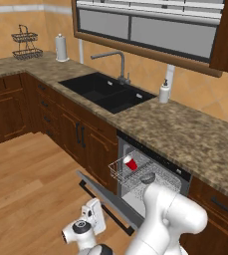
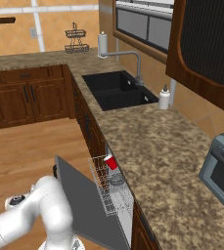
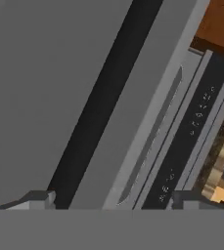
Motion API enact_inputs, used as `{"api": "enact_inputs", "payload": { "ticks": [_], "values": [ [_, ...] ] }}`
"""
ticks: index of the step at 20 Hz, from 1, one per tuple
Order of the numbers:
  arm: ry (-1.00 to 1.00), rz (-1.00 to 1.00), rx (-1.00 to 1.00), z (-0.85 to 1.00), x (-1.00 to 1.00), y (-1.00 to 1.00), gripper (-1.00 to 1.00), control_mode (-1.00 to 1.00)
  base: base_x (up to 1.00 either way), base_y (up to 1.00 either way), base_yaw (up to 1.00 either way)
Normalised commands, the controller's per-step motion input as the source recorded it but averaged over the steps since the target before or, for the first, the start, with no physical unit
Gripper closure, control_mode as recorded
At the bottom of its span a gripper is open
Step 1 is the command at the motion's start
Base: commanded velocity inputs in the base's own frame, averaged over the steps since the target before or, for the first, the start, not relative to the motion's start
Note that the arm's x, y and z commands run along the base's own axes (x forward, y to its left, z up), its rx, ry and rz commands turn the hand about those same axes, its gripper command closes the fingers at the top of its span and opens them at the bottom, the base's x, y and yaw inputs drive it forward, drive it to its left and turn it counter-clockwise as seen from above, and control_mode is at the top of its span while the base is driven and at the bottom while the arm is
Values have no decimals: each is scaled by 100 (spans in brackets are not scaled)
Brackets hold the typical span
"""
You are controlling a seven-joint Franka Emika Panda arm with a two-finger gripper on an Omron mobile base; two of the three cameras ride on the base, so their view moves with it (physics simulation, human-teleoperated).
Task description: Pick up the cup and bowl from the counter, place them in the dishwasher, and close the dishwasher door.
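Dishwasher door [image 2: 91, 205] hangs partly open, tilted out from the dishwasher [image 1: 153, 172] under the brown speckled tabletop [image 1: 185, 129]. Its long black bar handle [image 3: 103, 97] runs diagonally through the hand view, close before the gripper [image 3: 111, 200], whose two dark tips stand apart with nothing between them. Inside, the red cup [image 1: 130, 163] sits in the white wire rack [image 1: 123, 172], and the grey bowl [image 2: 117, 180] lies just beside it, lower in the same rack. Farther along the tabletop are the black sink [image 1: 105, 92] and a soap bottle [image 1: 165, 91].

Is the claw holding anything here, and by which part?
Nothing: the claw is open, tips apart before the dishwasher door, short of its handle.
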Motion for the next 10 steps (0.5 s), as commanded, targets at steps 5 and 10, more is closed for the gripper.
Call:
{"api": "enact_inputs", "payload": {
  "ticks": [5, 10],
  "values": [
    [0, 0, 0, -79, 87, -1, -100, -100, 0, 0, 0],
    [-8, -1, -6, -46, 77, -27, -100, -100, 0, 0, 0]
  ]
}}
